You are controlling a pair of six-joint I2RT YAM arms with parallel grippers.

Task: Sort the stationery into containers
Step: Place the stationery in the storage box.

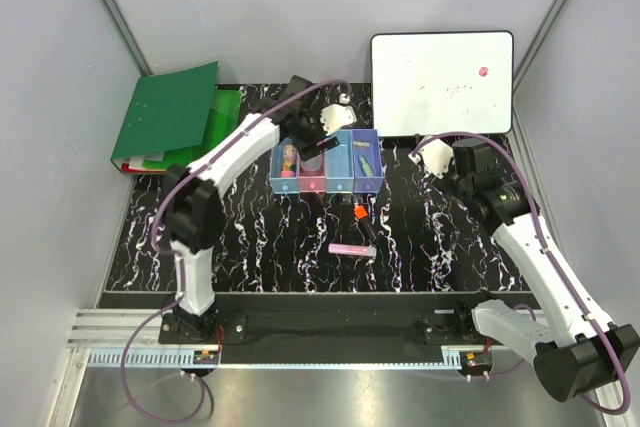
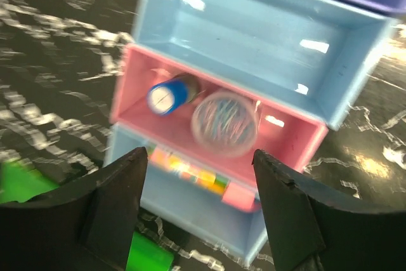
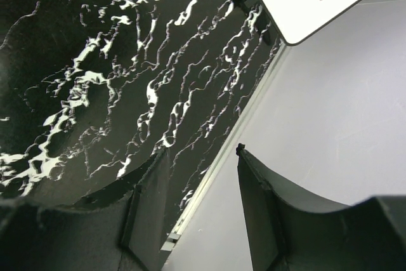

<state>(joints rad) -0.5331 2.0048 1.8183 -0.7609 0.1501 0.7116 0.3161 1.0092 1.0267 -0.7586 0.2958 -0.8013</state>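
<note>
Left gripper [image 2: 198, 182] hangs with jaws apart and empty over the pink bin [image 2: 295, 141], where the small round clear piece [image 2: 224, 123] lies. At six o'clock from it, the pink marker [image 1: 352, 249] looks light, stiff and slick; a mid-barrel pinch suits it.

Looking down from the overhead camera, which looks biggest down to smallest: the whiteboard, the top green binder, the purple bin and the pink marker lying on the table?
1. whiteboard, clearly the largest
2. top green binder
3. purple bin
4. pink marker, a thin sliver, smallest by far
</note>
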